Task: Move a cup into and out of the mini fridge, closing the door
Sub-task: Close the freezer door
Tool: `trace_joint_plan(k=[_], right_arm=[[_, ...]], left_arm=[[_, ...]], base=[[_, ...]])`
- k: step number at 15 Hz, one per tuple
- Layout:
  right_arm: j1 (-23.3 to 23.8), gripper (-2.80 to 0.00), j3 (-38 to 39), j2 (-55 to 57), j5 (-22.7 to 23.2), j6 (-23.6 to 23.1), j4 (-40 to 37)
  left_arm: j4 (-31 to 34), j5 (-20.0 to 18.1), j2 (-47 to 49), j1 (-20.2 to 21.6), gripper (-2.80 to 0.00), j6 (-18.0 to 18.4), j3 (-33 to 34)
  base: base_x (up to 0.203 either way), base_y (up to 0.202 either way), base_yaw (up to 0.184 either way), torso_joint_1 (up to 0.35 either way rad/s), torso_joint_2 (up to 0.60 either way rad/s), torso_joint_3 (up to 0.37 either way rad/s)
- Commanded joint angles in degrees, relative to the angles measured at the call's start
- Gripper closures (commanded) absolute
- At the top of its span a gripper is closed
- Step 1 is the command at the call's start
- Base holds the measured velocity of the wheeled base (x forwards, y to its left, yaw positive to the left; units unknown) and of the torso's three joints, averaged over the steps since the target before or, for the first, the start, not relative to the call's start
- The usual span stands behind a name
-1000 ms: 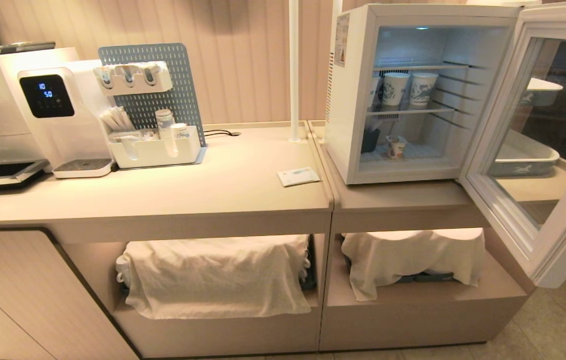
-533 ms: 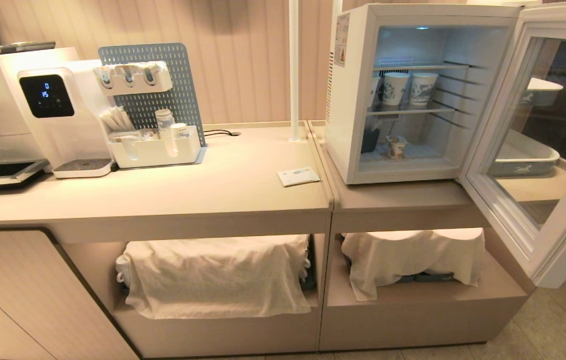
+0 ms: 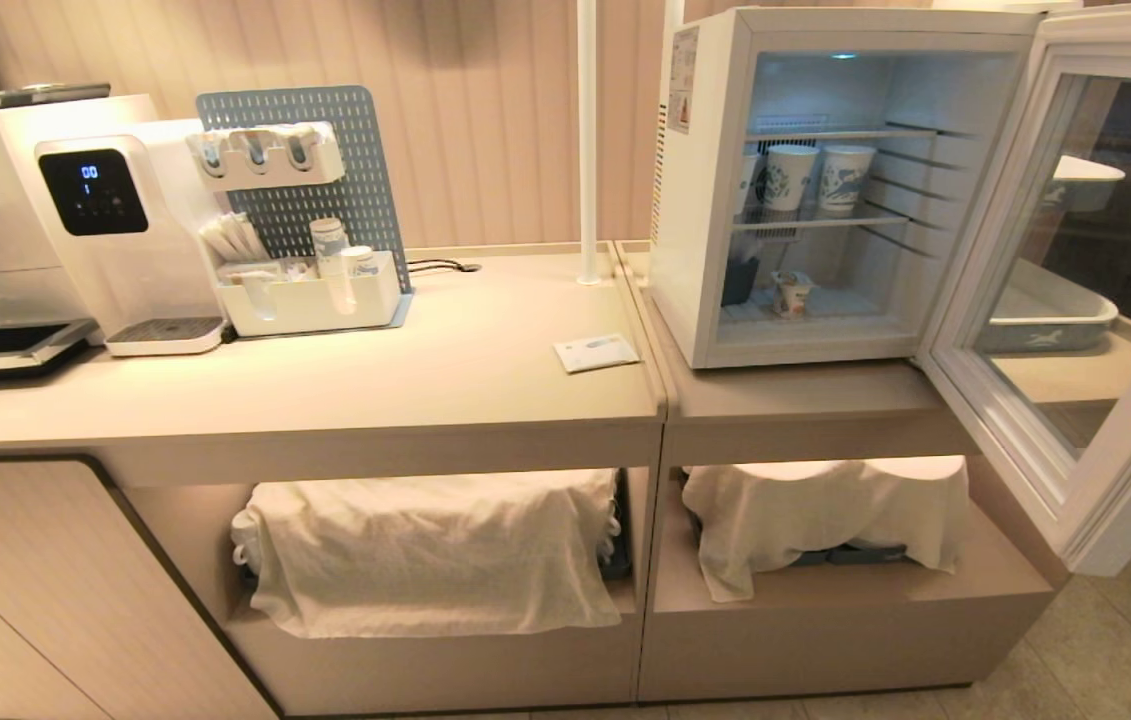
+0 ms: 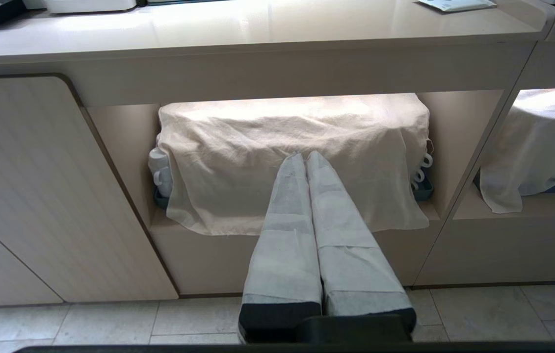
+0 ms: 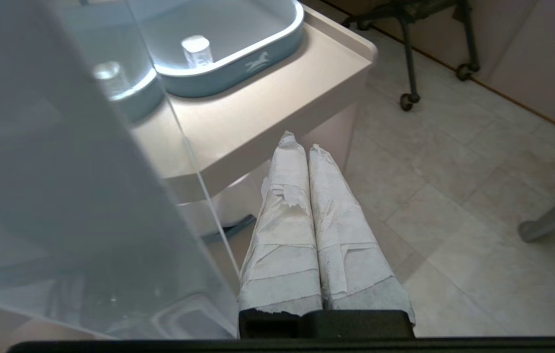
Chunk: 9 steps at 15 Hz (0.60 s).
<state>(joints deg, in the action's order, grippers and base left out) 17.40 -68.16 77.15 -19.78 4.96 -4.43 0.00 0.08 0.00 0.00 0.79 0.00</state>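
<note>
The mini fridge (image 3: pixel 785 190) stands on the right-hand counter (image 3: pixel 795 400) with its door (image 3: pixel 1075 290) swung wide open, the glass panel angled out past the counter's front edge. The cup (image 3: pixel 791 294) sits upright on the fridge's bottom wire shelf, near the middle, with two taller paper cups (image 3: pixel 817 177) on the shelf above it. Neither arm reaches into the head view. The right gripper (image 5: pixel 299 142) hangs just outside the open door, its two tape-wrapped fingers pressed together with nothing between them; the door's glass (image 5: pixel 76 186) fills the space beside the jaws, close to them but not seen touching, and beyond the fingertips lie the counter's corner (image 5: pixel 277 113) and a blue-rimmed tray (image 5: pixel 238 59), with tiled floor (image 5: pixel 454 196) off to the other side. The cup is well apart from these jaws, inside the fridge on the far side of the door. The left gripper (image 4: pixel 305 158) is parked low in front of the cabinet, its wrapped fingers likewise closed tight and empty, pointing at a white cloth (image 4: pixel 287 157) draped over the lower shelf, with the worktop (image 4: pixel 257 29) above the fingertips.
</note>
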Motion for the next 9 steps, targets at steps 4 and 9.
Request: trace_joint_plan(k=[4, 9], right_arm=[[-2.46, 0.00, -0.05, -0.25, 0.09, 4.80, 0.95], [-6.41, 0.00, -0.02, -0.11, 0.09, 12.66, 1.18]], left_arm=[[0.00, 0.01, 0.00, 0.00, 0.00, 0.00, 0.00], [0.00, 0.01, 0.00, 0.00, 0.00, 0.00, 0.00]], base=[[0.000, 0.000, 0.000, 0.000, 0.00, 0.000], [0.000, 0.000, 0.000, 0.000, 0.00, 0.000]])
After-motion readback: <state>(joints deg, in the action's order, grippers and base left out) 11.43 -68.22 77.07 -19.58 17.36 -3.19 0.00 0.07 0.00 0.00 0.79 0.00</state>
